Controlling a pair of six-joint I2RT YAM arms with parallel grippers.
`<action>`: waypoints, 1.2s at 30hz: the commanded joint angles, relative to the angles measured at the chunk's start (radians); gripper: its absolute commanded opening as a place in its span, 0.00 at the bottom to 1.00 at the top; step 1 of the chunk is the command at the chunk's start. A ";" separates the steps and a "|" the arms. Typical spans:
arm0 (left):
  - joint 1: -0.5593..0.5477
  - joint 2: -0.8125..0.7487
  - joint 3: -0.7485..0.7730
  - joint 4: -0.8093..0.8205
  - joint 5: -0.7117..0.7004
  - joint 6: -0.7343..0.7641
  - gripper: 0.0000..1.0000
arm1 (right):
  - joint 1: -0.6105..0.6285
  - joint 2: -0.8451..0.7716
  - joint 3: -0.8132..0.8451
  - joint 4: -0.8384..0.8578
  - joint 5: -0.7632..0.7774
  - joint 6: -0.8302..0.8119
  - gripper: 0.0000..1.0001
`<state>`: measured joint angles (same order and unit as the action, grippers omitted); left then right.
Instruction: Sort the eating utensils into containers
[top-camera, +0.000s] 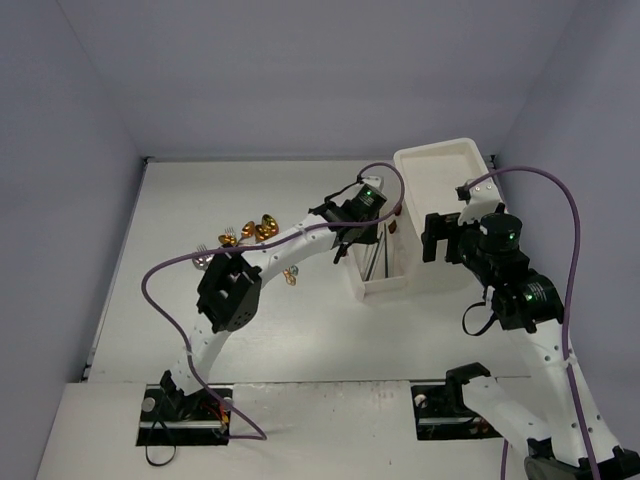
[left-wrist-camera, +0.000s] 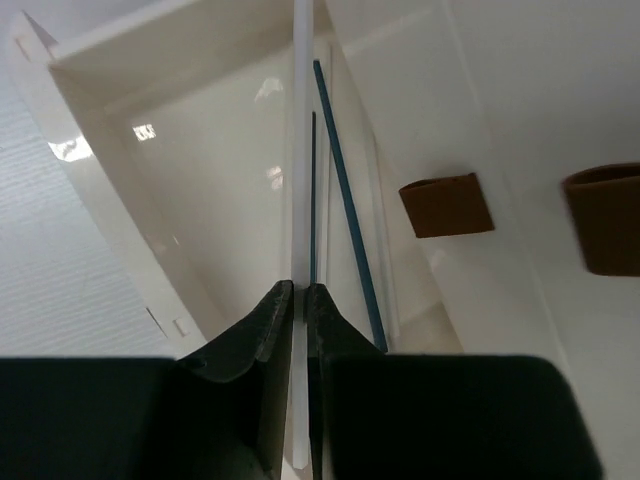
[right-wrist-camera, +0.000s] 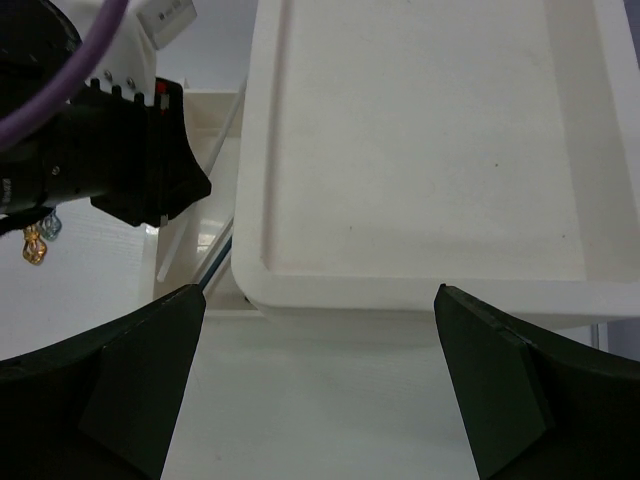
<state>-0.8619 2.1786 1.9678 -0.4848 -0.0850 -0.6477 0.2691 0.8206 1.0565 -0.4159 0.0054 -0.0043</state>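
Your left pincer (left-wrist-camera: 298, 300) is pinching a pale rod (left-wrist-camera: 300, 150) at the centre of the wrist view, over the open drawer (left-wrist-camera: 90, 180), where a teal-handled rod (left-wrist-camera: 345, 200) lies. If you release while the rod is tilted, it could catch on the drawer wall or slide out onto the bench (top-camera: 200, 200). Your right pincer (right-wrist-camera: 318, 300) is spread wide beside the drawer unit (right-wrist-camera: 420, 130), and a careless swing could nudge it. Gold and silver pieces (top-camera: 250, 232) wait centre-left in the overhead view.
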 joint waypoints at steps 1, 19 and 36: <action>-0.015 -0.048 0.039 0.022 -0.024 -0.028 0.16 | 0.003 0.024 0.071 0.058 0.046 0.000 0.97; 0.122 -0.389 -0.346 0.150 0.094 0.159 0.56 | -0.186 0.373 0.473 0.059 0.001 -0.071 1.00; 0.267 -0.350 -0.595 0.423 0.451 0.635 0.69 | -0.542 0.686 0.589 0.062 -0.516 -0.016 0.98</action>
<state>-0.6136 1.8281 1.3596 -0.1996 0.2657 -0.1375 -0.2764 1.5142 1.6582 -0.4070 -0.3724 -0.0261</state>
